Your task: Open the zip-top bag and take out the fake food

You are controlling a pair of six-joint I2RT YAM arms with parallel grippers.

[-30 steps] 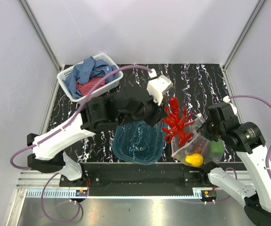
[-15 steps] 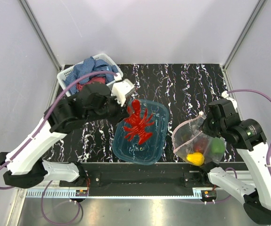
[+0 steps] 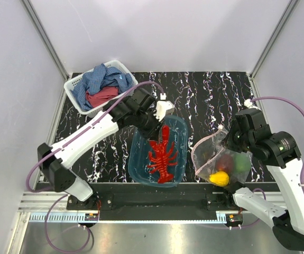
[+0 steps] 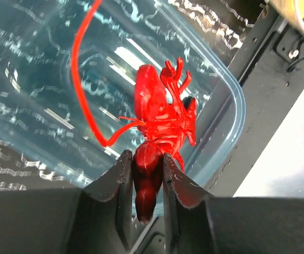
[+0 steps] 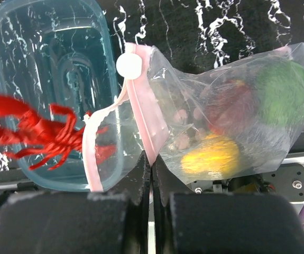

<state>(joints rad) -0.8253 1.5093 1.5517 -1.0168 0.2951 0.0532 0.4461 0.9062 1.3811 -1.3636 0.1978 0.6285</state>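
Far-left corner of the black marbled worktop: white basket with blue cloth and red cloth piled inside. Next over, left arm reaches from the near-left edge toward the middle, and the left pincer is pinching the red lobster by one claw, one finger on each side of the claw. Lobster hangs tail-down toward the near edge over the teal tub, which sits at the middle of the near edge; claws and long feelers are inside the tub outline, cannot tell if it touches the tub floor. Right of the tub, just beside it, the zip-top bag is at the near-right part of the worktop, its lower end overhanging the near edge in the top view. Pinkish zip strip faces the tub, mouth parted, with the white slider at the far end of the strip. Right pincer is pressed together on the strip, holding one lip of the mouth. Inside the bag: yellow fruit lowest, toward the near edge, dark red fruit behind it, green pepper at the right end of the bag. Right arm comes in from the near-right corner.
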